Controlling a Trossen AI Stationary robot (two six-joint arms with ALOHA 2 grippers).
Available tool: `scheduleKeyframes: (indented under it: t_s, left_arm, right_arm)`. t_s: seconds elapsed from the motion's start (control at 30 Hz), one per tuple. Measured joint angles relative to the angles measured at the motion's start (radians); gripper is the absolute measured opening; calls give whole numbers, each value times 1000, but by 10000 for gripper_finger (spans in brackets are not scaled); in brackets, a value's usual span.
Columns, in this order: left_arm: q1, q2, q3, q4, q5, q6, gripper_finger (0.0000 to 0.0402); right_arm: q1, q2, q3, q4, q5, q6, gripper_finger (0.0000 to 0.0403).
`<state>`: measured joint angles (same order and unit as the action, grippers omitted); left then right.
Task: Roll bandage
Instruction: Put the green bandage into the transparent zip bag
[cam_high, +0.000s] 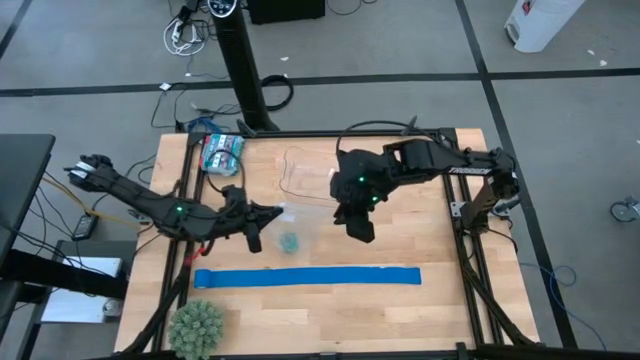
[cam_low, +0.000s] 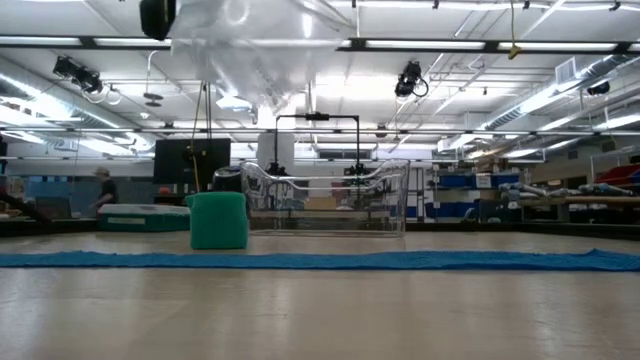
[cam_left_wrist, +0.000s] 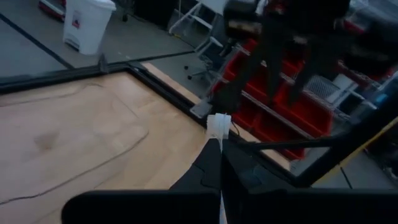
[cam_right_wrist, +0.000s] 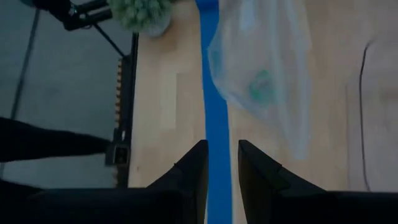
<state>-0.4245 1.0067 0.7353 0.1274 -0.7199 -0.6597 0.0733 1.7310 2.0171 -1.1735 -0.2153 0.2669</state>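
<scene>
Because the teal bandage roll (cam_high: 289, 242) is already wound and stands on the wooden table (cam_high: 400, 310), just beyond the flat royal-blue strip (cam_high: 308, 277), it is being covered by a clear plastic bag (cam_right_wrist: 267, 68). The bag's edge (cam_left_wrist: 218, 126) is pinched in the pressed-together left gripper (cam_high: 262, 214), apparently to keep it lifted. The right gripper (cam_right_wrist: 222, 163) is held slightly spread and empty above the blue strip.

Ceiling strip lights (cam_low: 420, 44) above the surface (cam_low: 320, 310) glare brightly in the low view; both wrist views are soft and blurred, shadows faint.
</scene>
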Motion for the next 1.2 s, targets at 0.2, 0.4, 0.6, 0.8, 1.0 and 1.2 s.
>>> scheduleKeyframes:
  t_s: [0.2,0.4,0.6,0.8,1.0,1.2]
  left_arm:
    - [-44,-89,0,-101,-49,-3,0]
    - [-75,-164,1,-203,-64,0,0]
    - [-83,-240,1,-337,17,-7,1]
    - [-82,-286,1,-459,99,-64,1]
    - [-82,-288,1,-590,206,-160,2]
    - [-82,-288,1,-653,267,-214,2]
  right_arm:
    - [27,15,-19,152,34,-25,78]
    - [33,83,-61,272,-68,-8,86]
    - [73,175,-61,403,-124,-48,100]
    - [92,264,-61,473,-114,-78,121]
    - [89,350,-61,496,-118,-88,156]
    - [89,427,-61,537,-62,-114,197]
